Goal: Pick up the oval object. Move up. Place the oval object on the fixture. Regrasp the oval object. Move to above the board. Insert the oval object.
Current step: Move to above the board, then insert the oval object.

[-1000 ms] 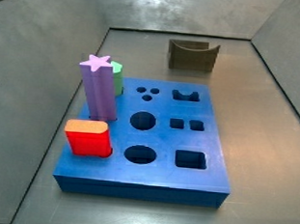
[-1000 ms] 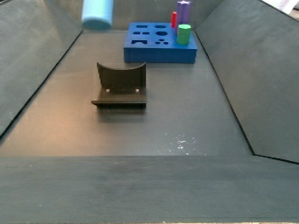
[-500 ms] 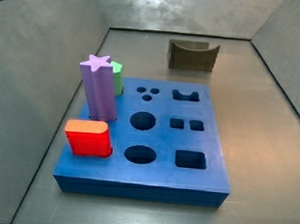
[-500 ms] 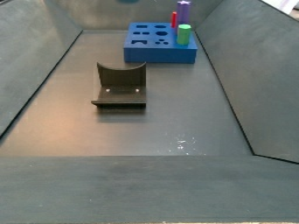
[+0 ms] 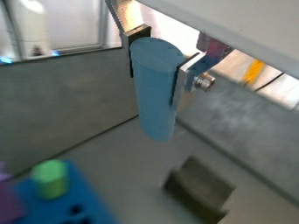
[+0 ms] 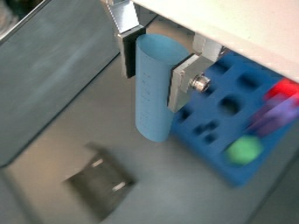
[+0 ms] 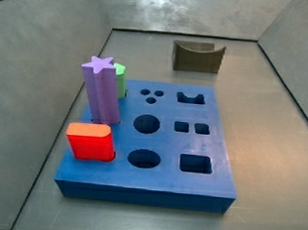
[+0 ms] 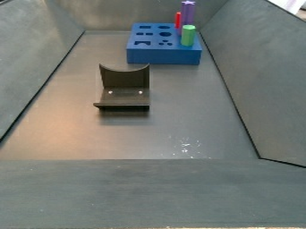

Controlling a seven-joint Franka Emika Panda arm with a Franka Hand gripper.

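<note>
The oval object [image 5: 155, 87] hangs upright, clamped between the pincer [image 5: 160, 63] fingers, high above the floor and out of both side views. Below lie the fixture [image 6: 103, 180] and the board [image 6: 239, 114] with its green peg [image 6: 243, 150].

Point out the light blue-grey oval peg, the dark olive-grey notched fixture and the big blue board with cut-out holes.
Light blue-grey oval peg [image 5: 155, 87]: wrist view, mid-shaft, clamped between gripper fingers.
Dark olive-grey notched fixture [image 8: 123, 82]: side view, upright back wall.
Big blue board [image 7: 214, 146]: side view, bare top face.
</note>
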